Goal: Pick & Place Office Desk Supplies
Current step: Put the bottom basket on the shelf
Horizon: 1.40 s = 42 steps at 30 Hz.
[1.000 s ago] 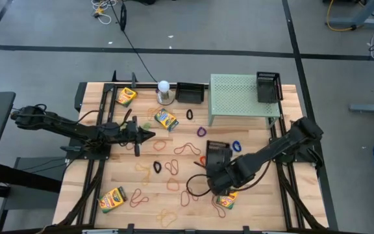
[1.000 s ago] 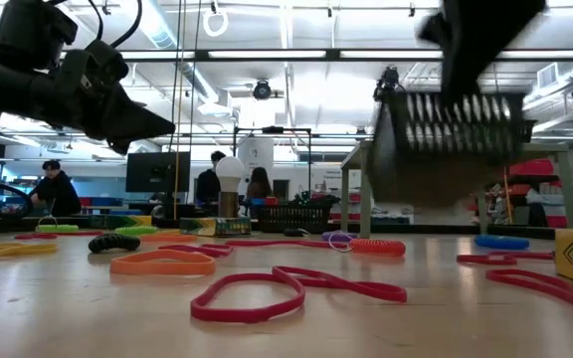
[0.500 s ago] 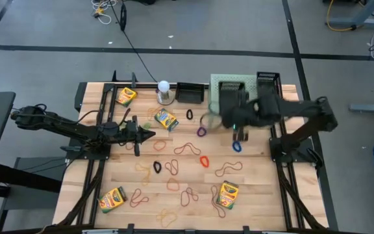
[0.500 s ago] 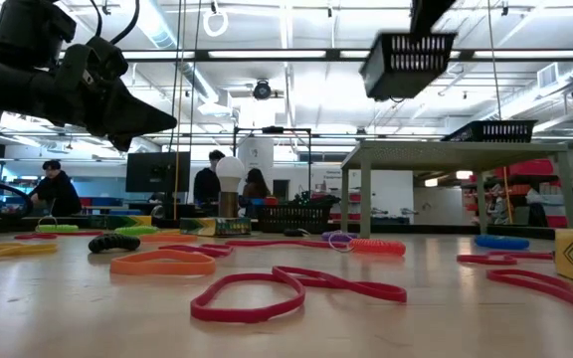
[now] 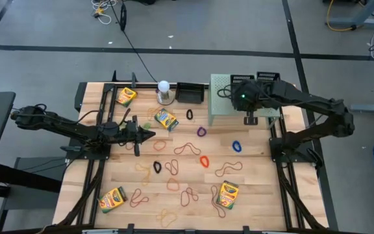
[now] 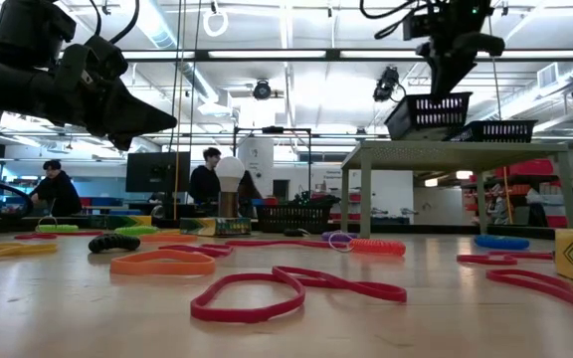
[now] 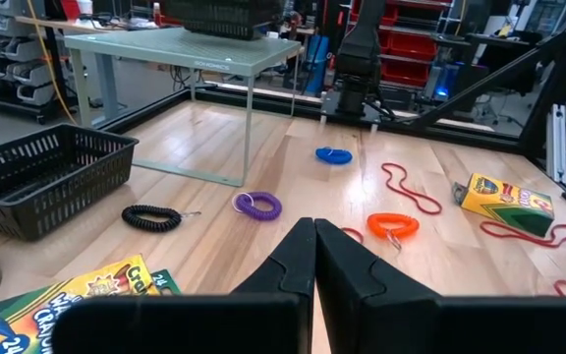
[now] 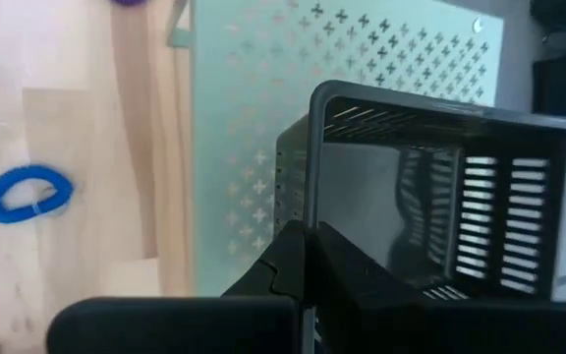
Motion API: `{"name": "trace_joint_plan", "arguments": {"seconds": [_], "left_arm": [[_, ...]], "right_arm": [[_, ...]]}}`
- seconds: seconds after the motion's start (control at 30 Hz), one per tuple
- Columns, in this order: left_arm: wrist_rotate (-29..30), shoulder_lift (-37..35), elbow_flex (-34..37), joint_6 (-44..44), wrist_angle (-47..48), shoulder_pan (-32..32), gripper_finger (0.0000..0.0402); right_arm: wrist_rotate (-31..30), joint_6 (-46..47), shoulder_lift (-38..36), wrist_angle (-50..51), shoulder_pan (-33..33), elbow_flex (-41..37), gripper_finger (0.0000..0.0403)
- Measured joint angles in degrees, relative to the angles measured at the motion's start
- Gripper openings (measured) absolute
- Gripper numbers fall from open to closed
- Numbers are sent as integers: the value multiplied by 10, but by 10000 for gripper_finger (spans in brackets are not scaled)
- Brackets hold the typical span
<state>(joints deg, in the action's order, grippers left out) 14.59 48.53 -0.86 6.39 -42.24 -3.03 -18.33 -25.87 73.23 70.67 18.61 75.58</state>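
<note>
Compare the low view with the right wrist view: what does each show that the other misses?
Only the low view shows the left gripper hanging shut above the table, the white ball lamp and people beyond. Only the right wrist view shows the riser's perforated top from above. Both show the right gripper shut on the wall of a black mesh basket above the riser.

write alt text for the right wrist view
The right claw is shut on the near wall of a small black mesh basket, held over a pale green perforated metal riser. A blue coiled loop lies on the wooden table beside it.
</note>
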Motion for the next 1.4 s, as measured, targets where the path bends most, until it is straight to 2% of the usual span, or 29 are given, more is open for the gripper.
{"name": "trace_joint_plan", "arguments": {"seconds": [0.33, 0.6, 1.27, 1.4], "left_arm": [[-2, 0, 0, 0, 0, 0, 10], [-2, 0, 0, 0, 2, 0, 10], [-3, 0, 0, 3, 2, 0, 10], [-3, 0, 0, 3, 3, 0, 10]], "right_arm": [[19, -42, 1, -35, 54, -35, 11], [16, -49, 2, -36, 68, -37, 21], [-4, -48, 2, -4, 68, -37, 25], [-18, -48, 2, -2, 68, -37, 42]]}}
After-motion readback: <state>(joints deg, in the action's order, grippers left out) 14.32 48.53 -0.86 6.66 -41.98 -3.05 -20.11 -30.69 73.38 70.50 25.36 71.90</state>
